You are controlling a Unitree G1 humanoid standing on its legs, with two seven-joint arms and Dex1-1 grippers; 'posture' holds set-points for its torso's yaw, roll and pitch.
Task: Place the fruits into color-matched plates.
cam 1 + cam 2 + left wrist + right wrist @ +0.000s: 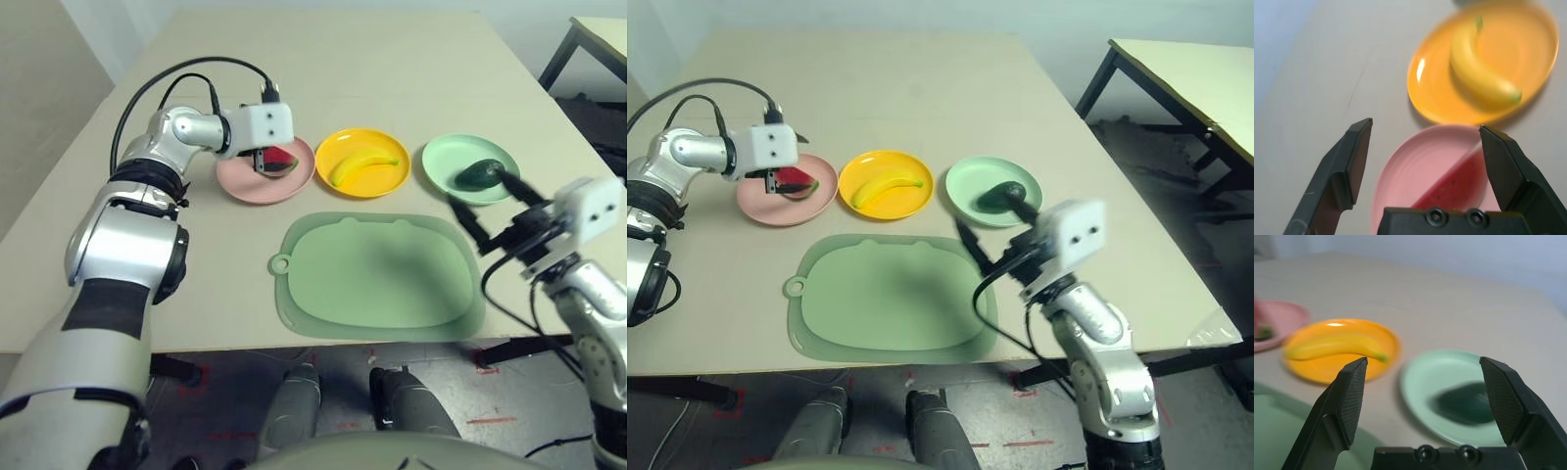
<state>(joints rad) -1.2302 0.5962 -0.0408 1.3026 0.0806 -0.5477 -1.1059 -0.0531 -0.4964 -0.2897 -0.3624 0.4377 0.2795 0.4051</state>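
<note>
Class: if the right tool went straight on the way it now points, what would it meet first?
Probably nothing on the table; it points about level, above the avocado on the mint green plate, framed between the open right tool; depth is unclear.

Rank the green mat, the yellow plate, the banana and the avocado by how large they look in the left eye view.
1. Green mat, by far the largest.
2. Yellow plate.
3. Banana, lying inside that plate.
4. Avocado, a bit smaller than the banana, though the right gripper's fingers cover its edge, so this last rank is unsure.
</note>
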